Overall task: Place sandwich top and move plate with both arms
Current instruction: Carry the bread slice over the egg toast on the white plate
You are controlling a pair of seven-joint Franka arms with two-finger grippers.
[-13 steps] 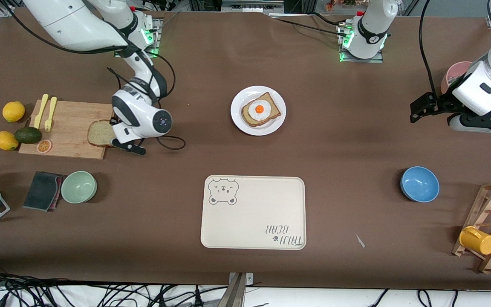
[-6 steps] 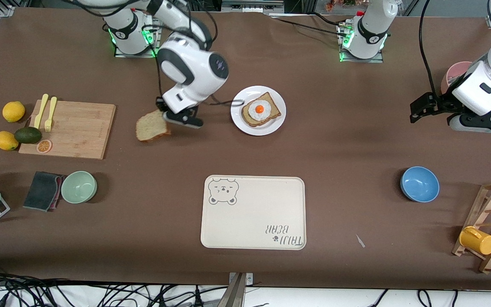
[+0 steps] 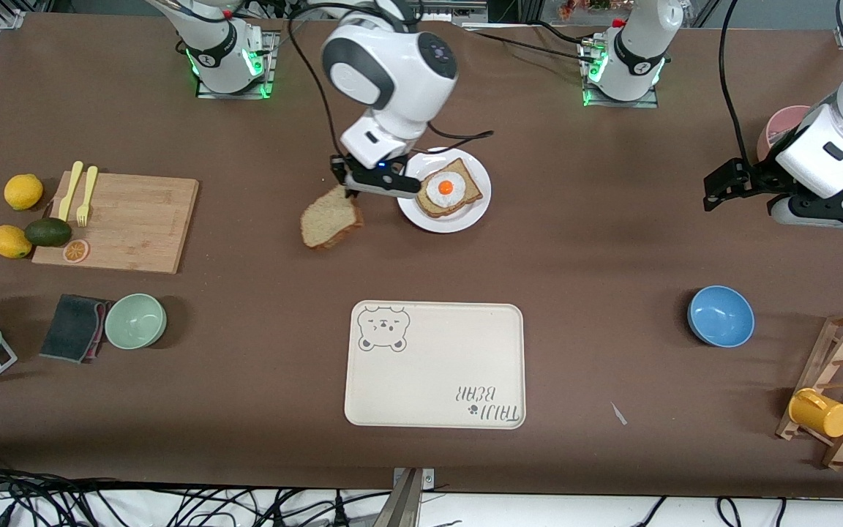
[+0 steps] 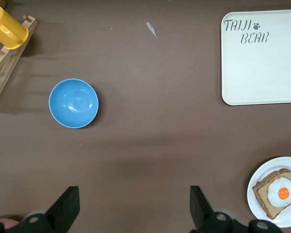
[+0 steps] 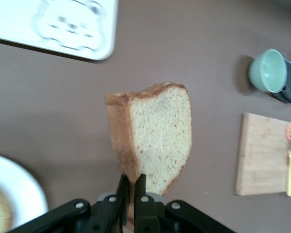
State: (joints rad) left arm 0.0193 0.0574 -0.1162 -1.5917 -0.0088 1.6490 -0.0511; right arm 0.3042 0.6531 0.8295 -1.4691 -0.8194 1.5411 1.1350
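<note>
Carrying bread slice [image 3: 330, 218] toward plate [image 3: 459, 222]
Right gripper [image 3: 372, 181] pinches slice by one edge, slice hanging over counter just beside plate, toward right arm's end; left gripper [image 3: 721, 187] open, waiting well apart

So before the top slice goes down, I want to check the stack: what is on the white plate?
On the plate lies a darker bread slice bearing a fried egg. Whatever lies under that slice is hidden.

I can read only one bit of writing: "TAIJI BEAR", printed in grey letters with a small paw mark, in one corner of the cream tray [image 3: 436, 366]; from the front it appears upside down.
</note>
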